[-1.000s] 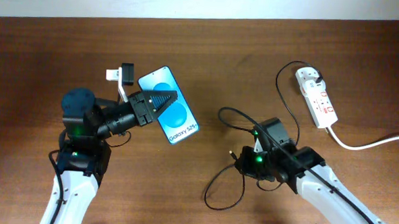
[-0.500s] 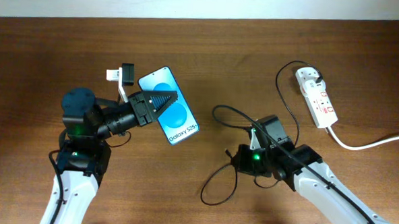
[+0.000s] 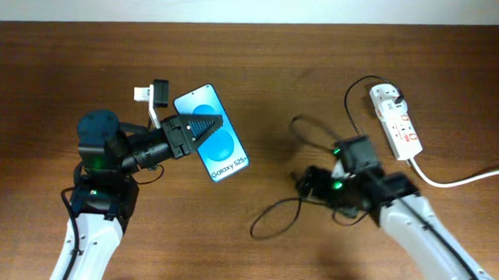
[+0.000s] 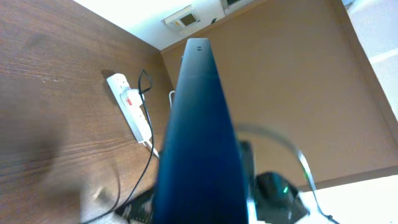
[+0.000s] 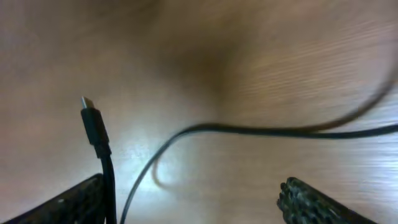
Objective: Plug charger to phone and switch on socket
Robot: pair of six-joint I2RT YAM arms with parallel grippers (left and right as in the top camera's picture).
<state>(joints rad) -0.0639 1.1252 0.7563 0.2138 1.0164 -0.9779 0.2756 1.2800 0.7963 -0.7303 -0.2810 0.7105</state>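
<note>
While left hand (image 3: 206, 124) grips phone (image 3: 225, 158), right hand (image 5: 189, 190) wide, charger (image 5: 94, 127) tip beside finger (image 5: 69, 202)

Overhead, the left pincer (image 3: 201, 125) covers the middle of the phone (image 3: 224, 151) screen. In its own wrist view the phone stands edge-on ahead of it, blurred, its near end cut by the bottom edge. The right pincer (image 5: 199, 198) shows only fingertips (image 5: 311, 198), cropped below, and the charger (image 5: 94, 130) cable crossing ahead of them looks fairly sharp. Overhead, the socket (image 3: 395, 121) switches are too small to read.
</note>
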